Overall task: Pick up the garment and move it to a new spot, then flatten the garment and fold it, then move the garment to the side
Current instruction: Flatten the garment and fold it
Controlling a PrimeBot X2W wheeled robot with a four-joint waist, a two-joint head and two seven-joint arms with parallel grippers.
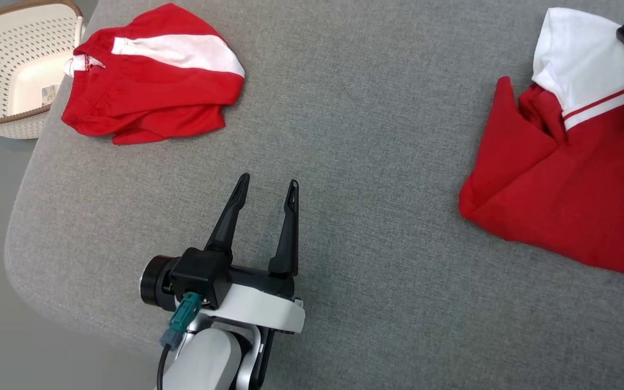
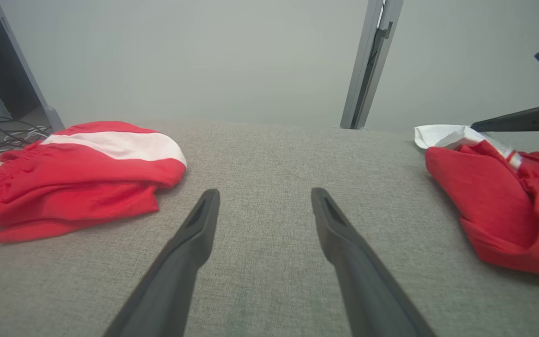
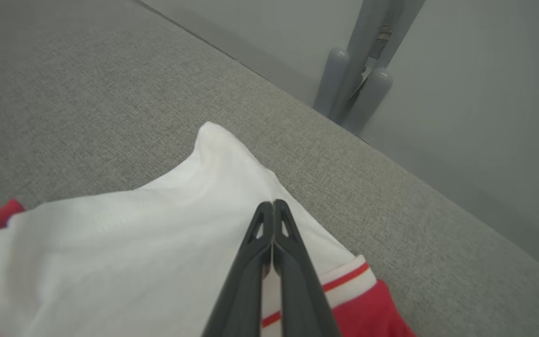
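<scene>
The garment [image 1: 561, 184], a red shirt with a white, red-striped sleeve, lies crumpled at the right of the grey cushion [image 1: 371, 135]; it also shows in the left wrist view [image 2: 489, 196]. My right gripper [image 3: 273, 202] is shut, its tips pinching a ridge of the garment's white sleeve [image 3: 110, 243]; in the head view that gripper [image 1: 623, 32] sits at the top right edge. My left gripper [image 1: 268, 181] stands open over bare cushion, well apart from the shirt, with nothing between its fingers [image 2: 265, 192].
Red shorts with a white stripe [image 1: 149, 92] lie bunched at the cushion's far left corner [image 2: 73, 178]. A cream perforated basket [image 1: 19, 8] stands on the floor beyond that corner. A grey post [image 2: 367, 65] rises behind the cushion's far edge.
</scene>
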